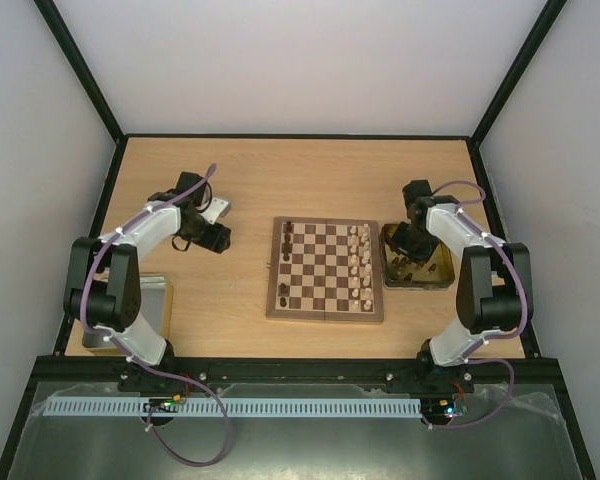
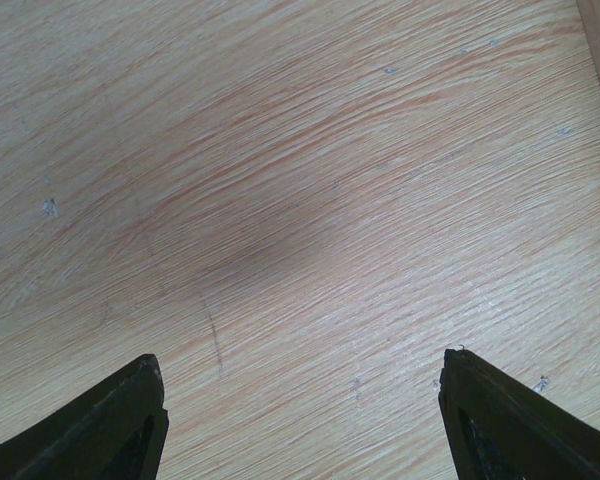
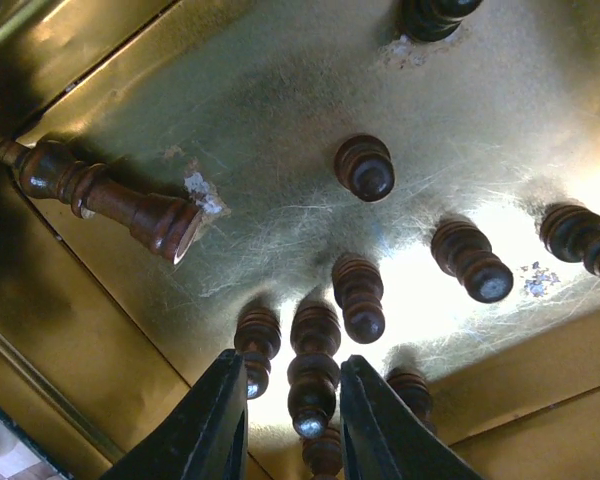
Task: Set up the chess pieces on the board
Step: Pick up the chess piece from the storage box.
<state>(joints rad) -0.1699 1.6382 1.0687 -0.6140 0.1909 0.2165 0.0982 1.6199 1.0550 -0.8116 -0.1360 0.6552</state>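
Note:
The board (image 1: 325,268) lies mid-table. Cream chess pieces (image 1: 358,262) fill its two right columns; a few dark pieces (image 1: 285,240) stand on its left column. My right gripper (image 3: 292,400) is down inside the shiny yellow tray (image 3: 280,120), its fingers slightly apart on either side of an upright dark bishop (image 3: 312,375), with a small gap showing on the left side. Several dark pawns (image 3: 365,167) stand around it, and one taller dark piece (image 3: 100,195) lies on its side. My left gripper (image 2: 300,400) is open and empty over bare table, left of the board.
The yellow tray (image 1: 417,262) sits just right of the board, under the right arm. A grey flat tray (image 1: 152,305) lies at the near left by the left arm's base. Dark frame posts and walls bound the table.

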